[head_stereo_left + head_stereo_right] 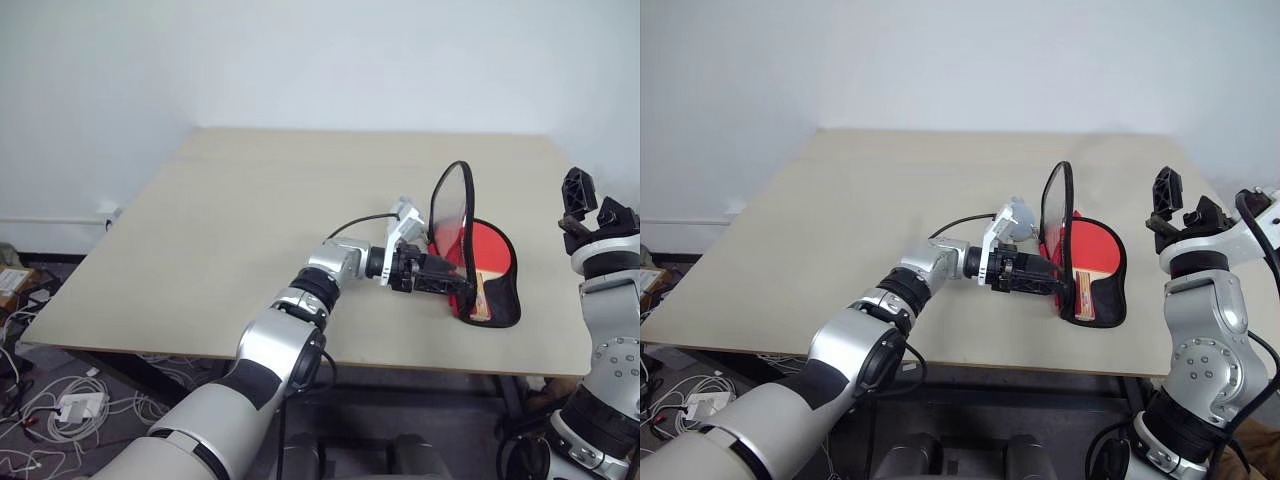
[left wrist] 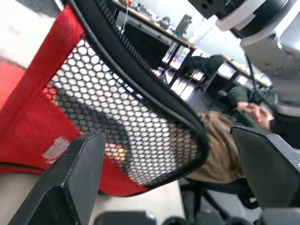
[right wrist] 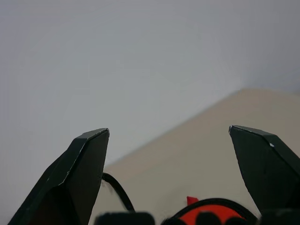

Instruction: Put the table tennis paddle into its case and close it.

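Your desk (image 1: 250, 260) is a pale beige slab in front of a plain white wall, and loose cables and a white power strip (image 1: 75, 407) lie on the floor off its left edge. The case (image 1: 500, 300) lies open near the desk's front right edge, its red and black lower half flat on the top and its black mesh lid (image 1: 452, 215) standing almost upright. The table tennis paddle (image 1: 488, 255) rests inside that lower half, red face up, pale handle pointing toward the front edge.

Your left gripper (image 1: 450, 278) reaches level to the lid's base, its fingers spread on either side of the mesh edge without clamping it. In the left wrist view you see a small white logo (image 2: 55, 149) on the red fabric, too blurred to read, and beyond the lid a seated person at other tables. Your right gripper (image 1: 1180, 203) hangs right of the case, above the desk, fingers wide apart and empty.
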{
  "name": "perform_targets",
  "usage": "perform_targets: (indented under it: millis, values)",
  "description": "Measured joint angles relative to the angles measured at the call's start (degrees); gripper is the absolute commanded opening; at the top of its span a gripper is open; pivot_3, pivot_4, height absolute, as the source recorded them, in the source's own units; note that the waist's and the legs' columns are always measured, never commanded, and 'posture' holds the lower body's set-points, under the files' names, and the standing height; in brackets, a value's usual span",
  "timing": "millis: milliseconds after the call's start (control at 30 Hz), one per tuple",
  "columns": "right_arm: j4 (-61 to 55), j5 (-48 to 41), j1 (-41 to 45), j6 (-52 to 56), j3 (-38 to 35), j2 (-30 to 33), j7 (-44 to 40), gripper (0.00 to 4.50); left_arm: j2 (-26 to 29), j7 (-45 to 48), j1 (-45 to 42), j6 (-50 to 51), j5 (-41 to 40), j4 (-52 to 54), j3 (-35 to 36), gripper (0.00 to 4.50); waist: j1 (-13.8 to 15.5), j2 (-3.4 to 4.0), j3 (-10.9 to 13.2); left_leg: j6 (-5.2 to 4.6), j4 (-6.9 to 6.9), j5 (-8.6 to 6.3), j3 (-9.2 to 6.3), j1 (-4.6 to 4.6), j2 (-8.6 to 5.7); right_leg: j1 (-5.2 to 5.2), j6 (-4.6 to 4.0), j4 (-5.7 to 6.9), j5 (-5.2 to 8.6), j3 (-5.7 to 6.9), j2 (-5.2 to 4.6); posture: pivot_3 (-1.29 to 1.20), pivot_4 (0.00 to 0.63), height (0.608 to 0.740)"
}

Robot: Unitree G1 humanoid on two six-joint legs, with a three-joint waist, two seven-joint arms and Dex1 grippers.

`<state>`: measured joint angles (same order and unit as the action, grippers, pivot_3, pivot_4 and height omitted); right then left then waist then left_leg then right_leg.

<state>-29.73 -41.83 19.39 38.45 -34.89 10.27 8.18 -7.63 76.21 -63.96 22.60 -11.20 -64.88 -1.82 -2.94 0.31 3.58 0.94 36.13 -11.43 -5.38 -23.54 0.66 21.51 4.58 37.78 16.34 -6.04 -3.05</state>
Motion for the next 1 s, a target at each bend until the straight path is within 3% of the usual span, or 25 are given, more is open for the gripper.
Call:
perform_targets:
  millis: [233,467,633,833,1000]
  values:
    - [0.2,1.2,-1.1,-1.1,3.6,0.8,0.3,4.45,-0.8,-4.5,5.5,1.6,1.7,4.0,-2.7,4.5,0.0,0.01,0.0,0.0,0.01,0.0,0.0,0.02,0.0,-0.01,0.0,0.02,0.0,-0.02,0.0,0.0,0.0,0.74]
    - [1.6,4.8,-1.4,-3.2,6.3,2.3,0.9,4.45,-1.1,-20.4,5.8,-3.4,2.5,-0.4,-3.3,4.5,0.1,-0.01,0.0,0.0,0.05,0.0,-0.01,0.02,-0.01,-0.02,0.0,0.01,0.0,-0.02,0.0,0.0,0.0,0.74]
    - [1.3,4.0,-1.5,-3.2,6.2,2.7,1.7,4.45,-1.1,-24.7,5.7,-5.1,2.2,-2.6,-3.3,4.5,0.1,-0.01,0.0,0.0,0.03,0.0,0.0,0.02,-0.01,-0.02,0.0,0.01,0.0,-0.01,0.0,0.0,0.0,0.74]
    - [1.6,6.3,-5.1,2.4,13.8,6.6,0.6,4.45,-0.9,-15.3,5.8,-1.5,-0.1,2.5,-3.9,4.5,0.0,0.0,0.0,0.0,0.02,0.0,0.03,0.01,-0.01,-0.01,-0.02,0.0,0.0,-0.02,0.0,0.0,0.0,0.74]
    - [6.2,11.5,-7.8,6.3,21.9,7.4,-0.3,4.45,4.1,-3.6,9.4,0.8,-0.6,17.2,-7.3,4.5,-0.3,0.08,0.0,0.0,-0.05,0.0,0.13,0.1,0.01,0.04,-0.04,0.03,-0.01,-0.19,0.04,0.0,0.0,0.74]
